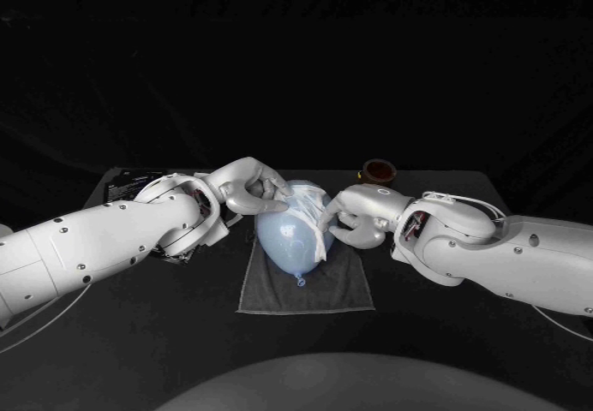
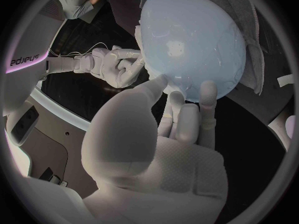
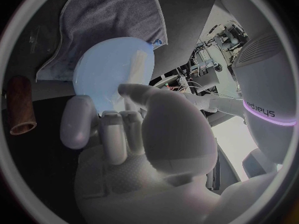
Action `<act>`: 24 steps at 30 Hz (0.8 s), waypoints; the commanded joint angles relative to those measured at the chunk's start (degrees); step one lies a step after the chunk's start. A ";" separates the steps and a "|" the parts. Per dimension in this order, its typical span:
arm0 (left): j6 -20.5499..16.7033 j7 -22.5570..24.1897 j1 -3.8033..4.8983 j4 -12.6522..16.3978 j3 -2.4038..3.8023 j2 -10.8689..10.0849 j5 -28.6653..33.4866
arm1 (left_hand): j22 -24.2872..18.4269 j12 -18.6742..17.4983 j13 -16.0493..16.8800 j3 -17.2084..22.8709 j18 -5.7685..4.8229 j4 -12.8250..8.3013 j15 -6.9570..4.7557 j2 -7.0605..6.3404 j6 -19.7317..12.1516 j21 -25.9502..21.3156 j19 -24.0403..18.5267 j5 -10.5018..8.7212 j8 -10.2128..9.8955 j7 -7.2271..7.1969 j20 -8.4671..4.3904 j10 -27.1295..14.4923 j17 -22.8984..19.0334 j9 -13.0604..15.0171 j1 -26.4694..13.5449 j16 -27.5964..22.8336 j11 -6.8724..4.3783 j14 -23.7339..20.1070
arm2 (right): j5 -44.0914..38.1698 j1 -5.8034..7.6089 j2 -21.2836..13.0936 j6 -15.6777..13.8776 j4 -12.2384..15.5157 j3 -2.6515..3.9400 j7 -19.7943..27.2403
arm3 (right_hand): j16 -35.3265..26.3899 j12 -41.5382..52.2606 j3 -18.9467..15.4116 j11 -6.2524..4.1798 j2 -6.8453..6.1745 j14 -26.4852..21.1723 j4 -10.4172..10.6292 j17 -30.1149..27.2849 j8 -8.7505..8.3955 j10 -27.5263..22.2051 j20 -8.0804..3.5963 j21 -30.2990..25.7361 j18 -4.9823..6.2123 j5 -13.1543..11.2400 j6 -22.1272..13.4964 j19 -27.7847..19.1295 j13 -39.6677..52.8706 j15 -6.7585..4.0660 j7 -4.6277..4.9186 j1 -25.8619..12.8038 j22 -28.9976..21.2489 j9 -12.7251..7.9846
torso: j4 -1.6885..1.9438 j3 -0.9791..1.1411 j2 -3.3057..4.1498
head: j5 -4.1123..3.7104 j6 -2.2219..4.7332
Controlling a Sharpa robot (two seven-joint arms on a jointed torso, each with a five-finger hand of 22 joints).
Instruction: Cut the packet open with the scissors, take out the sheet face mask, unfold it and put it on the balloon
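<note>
Left hand (image 1: 251, 190) and right hand (image 1: 352, 218) flanked the balloon (image 1: 284, 235) on the towel (image 1: 340, 291), fingers pressed to it, apparently to seat the sheet face mask (image 1: 316, 224); actual grip undeterminable.

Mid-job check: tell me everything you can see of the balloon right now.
The balloon is pale blue, translucent and glossy, inflated to an egg shape. It lies on its side on a grey towel, its knotted neck pointing toward the robot. A white sheet, apparently the mask, drapes over its far end and right flank. The left hand touches its far end with its fingertips; the right hand touches its right side.
</note>
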 commanded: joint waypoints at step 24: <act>1.01 -0.80 -0.10 -0.48 -0.11 -0.03 -0.43 | 0.11 0.26 0.17 0.12 0.46 0.13 0.12 0.08 0.08 0.42 0.54 -0.07 -0.29 0.41 0.00 0.46 -0.03 -0.09 0.22 0.21 -0.07 0.44 | -3.31 -0.02 -1.91 3.64 1.99 -0.15 -1.04 | 0.24 0.20 -0.97 0.03 0.12 6.20 -0.52 15.05 0.36 5.88 -0.07 -0.54 -0.10 -2.23 0.91 -0.92 15.05 0.22 -0.42 -2.21 9.05 0.48 | -0.02 0.00 -0.03 | -0.11 0.00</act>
